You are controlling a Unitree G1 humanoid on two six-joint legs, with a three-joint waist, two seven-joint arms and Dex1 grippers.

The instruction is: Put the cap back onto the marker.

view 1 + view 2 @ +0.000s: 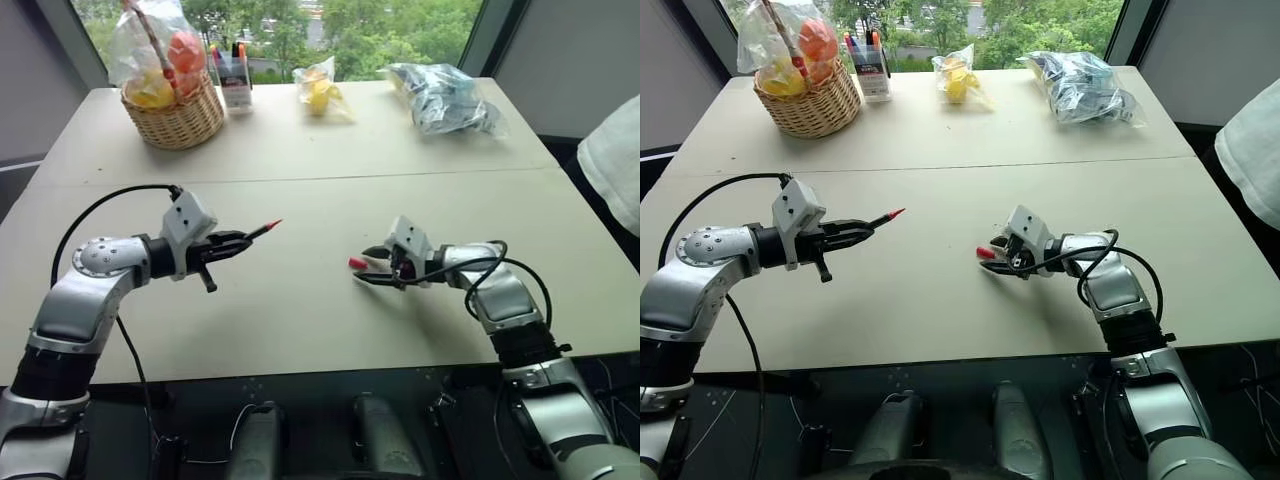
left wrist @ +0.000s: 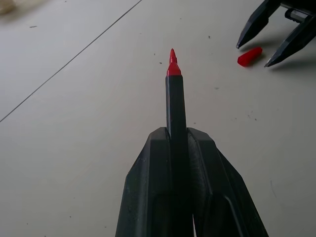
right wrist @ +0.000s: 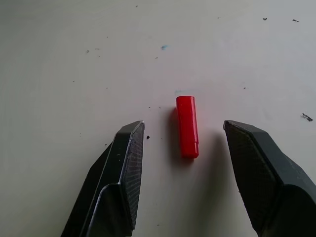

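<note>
So far: task not finished; cap and marker are well apart, cap not yet picked up.
Table: pale worktop carrying everything; a seam runs across it between the far half and the near half.
Basket: woven, at the far left corner of the table; holds bagged fruit, orange and yellow, under clear plastic; the handle rises through the bag.
Plastic bag, far right: clear bag near the far right corner; contents dark and light, cannot tell what they are.
Small bag, far middle: clear wrap by the far edge; something yellow inside.
Pen holder: small clear box just beside the basket, by the far edge; bunched coloured pens stand in it.
Left gripper: pressed together on the marker's black barrel, held above the near half of the table, toward its left edge.
Marker: clamped between the left fingers, red tip bare and pointing toward the table's middle, clear of the surface.
Right gripper: spread, low over the table; one finger on each side of the cap, neither touching it.
Cap: red, lying flat on the near half of the table, about its middle, between the right fingers.
Done: marker secured in the left gripper; right gripper lined up astride the cap.
Left to do (judgement): pinch the cap, lift it, bring it to the red tip, push it on.
</note>
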